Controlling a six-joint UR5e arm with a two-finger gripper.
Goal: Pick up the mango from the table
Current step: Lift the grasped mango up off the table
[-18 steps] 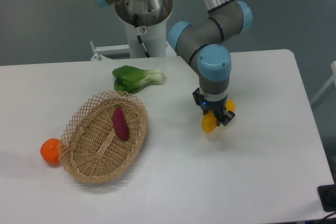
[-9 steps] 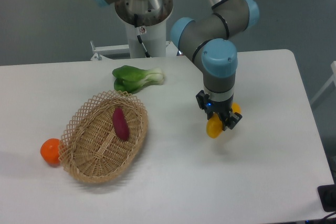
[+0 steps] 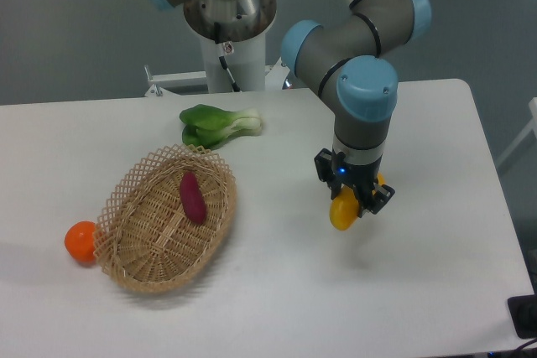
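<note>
The yellow mango (image 3: 341, 212) hangs a little above the white table (image 3: 277, 291), right of centre. My gripper (image 3: 356, 199) points straight down and is shut on the mango, whose rounded yellow end sticks out below the black fingers. A small orange part of the fruit shows behind the fingers on the right. A faint shadow lies on the tabletop beneath it.
A woven wicker basket (image 3: 134, 232) holding a dark purple vegetable (image 3: 192, 198) stands at the left. A round orange fruit (image 3: 81, 241) touches the basket's left rim. A green bok choy (image 3: 218, 124) lies behind the basket. The robot's base (image 3: 228, 31) stands at the table's far edge.
The arm has carried the mango a short way to the right and toward the front of the table, with the grip unchanged. Nothing else has moved.
</note>
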